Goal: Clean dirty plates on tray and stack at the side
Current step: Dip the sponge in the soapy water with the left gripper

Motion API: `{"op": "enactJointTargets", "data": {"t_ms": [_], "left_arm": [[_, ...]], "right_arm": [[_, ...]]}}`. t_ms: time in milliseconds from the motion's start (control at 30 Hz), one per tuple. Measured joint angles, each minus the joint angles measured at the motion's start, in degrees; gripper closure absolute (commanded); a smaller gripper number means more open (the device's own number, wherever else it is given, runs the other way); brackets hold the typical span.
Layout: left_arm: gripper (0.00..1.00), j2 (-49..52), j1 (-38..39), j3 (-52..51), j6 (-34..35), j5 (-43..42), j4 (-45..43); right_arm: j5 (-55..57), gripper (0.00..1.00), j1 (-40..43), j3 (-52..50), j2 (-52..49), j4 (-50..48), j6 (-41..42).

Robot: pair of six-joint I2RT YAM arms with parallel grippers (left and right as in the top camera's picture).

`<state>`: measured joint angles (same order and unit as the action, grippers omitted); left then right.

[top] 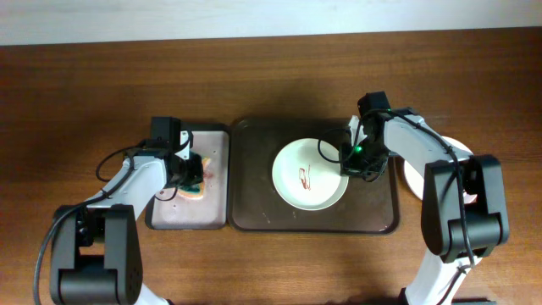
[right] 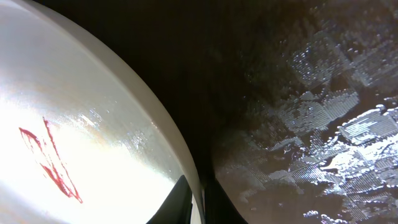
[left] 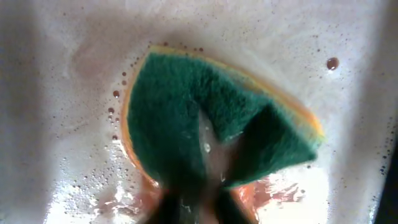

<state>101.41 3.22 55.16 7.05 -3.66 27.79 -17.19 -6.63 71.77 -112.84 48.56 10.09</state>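
Observation:
A white plate (top: 309,174) with red streaks (right: 53,163) lies in the dark brown tray (top: 254,212). My right gripper (top: 354,163) is shut on the plate's right rim (right: 198,202), one finger inside and one outside. My left gripper (top: 188,172) is shut on a green and orange sponge (left: 211,118), pinching its middle so it folds, over the wet soapy white tray (top: 174,213). A white plate (top: 417,176) with red stains lies at the right, partly hidden under my right arm.
The dark tray's floor (right: 323,124) is wet with soap film. Foam and reddish water lie around the sponge in the white tray (left: 81,180). Brown wooden table (top: 271,76) surrounds both trays.

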Motion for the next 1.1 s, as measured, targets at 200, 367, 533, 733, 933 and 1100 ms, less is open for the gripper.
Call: {"op": "enactJointTargets", "data": {"t_ms": [200, 367, 533, 733, 933, 1100], "left_arm": [[1.0, 0.2, -0.6, 0.4, -0.2, -2.2, 0.4], [1.0, -0.2, -0.5, 2.5, -0.2, -3.1, 2.9], [1.0, -9.7, -0.1, 2.8, -0.2, -2.1, 0.6], [1.0, -16.0, 1.9, 2.8, -0.2, 6.7, 0.3], [1.0, -17.6, 7.8, 2.8, -0.2, 20.0, -1.0], [1.0, -17.6, 11.2, 2.8, -0.2, 30.3, -1.0]], "right_arm": [[0.0, 0.89, 0.0, 0.0, 0.0, 0.0, 0.0], [0.0, 0.9, 0.0, 0.0, 0.0, 0.1, 0.0], [0.0, 0.9, 0.0, 0.0, 0.0, 0.3, 0.0], [0.0, 0.89, 0.0, 0.0, 0.0, 0.3, 0.0], [0.0, 0.89, 0.0, 0.0, 0.0, 0.3, 0.0], [0.0, 0.89, 0.0, 0.0, 0.0, 0.3, 0.0]]}}
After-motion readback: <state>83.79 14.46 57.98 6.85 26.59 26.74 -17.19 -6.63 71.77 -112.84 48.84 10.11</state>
